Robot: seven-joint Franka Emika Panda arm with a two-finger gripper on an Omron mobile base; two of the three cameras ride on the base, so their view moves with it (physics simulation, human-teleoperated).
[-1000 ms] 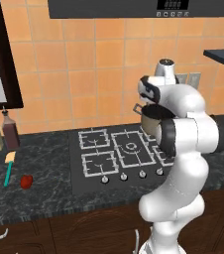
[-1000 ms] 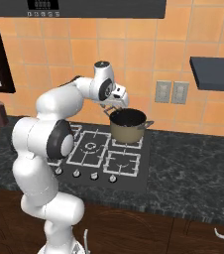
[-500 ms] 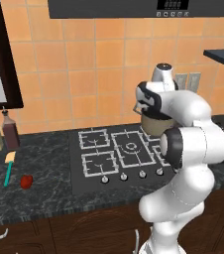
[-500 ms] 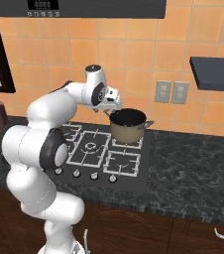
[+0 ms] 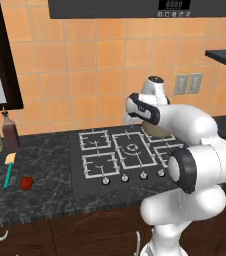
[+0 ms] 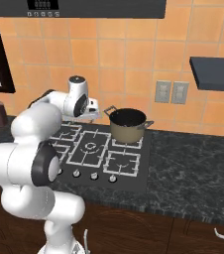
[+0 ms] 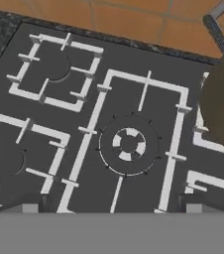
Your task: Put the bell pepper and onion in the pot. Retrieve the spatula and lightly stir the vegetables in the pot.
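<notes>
Tan pot (image 7: 222, 106) beside open gripper (image 7: 109, 207)

Red bell pepper (image 5: 27, 183), tan-grey pot (image 6: 127, 128)

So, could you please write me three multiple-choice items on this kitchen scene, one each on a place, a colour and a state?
1. Where does the pot stand?
A. on the stove's back right burner
B. on the counter by the bottles
C. on the dark shelf

2. What colour is the spatula's handle?
A. red
B. teal-green
C. black

3. How is the hand?
A. shut on the bell pepper
B. shut on the spatula
C. open and empty

Answers: 1 A, the pot sits on the stove grate near the wall. 2 B, teal beside the red bell pepper. 3 C, the fingertips stand wide apart with nothing between.
</notes>
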